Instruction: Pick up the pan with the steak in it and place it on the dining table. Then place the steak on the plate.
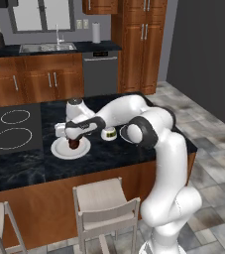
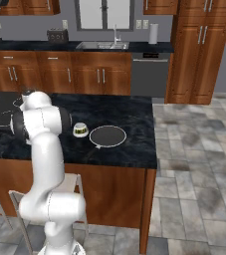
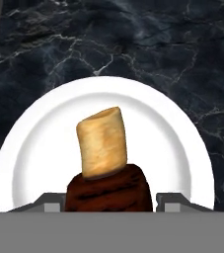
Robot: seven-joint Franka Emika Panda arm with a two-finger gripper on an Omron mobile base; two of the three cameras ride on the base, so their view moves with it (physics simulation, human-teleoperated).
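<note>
The steak [image 3: 108,190], a reddish-brown chunk, sits between my fingertips [image 3: 52,203], and my gripper [image 3: 108,202] is shut on it. The white plate [image 3: 29,148] lies directly under it on the white-veined dining table [image 1: 114,154]. From the left base view my gripper [image 1: 73,140] reaches down onto the plate [image 1: 59,150] with the steak [image 1: 74,144] at its centre; whether the meat touches the plate I cannot tell. The pan [image 2: 107,136], dark with a pale rim, rests empty on the table to the right, partly behind my arm [image 1: 125,134].
A tan bone sticks out of the steak. A small white bowl [image 1: 109,133] stands between plate and pan. Burner rings [image 1: 12,138] mark the top at left. Stools [image 1: 104,201] stand along the near side.
</note>
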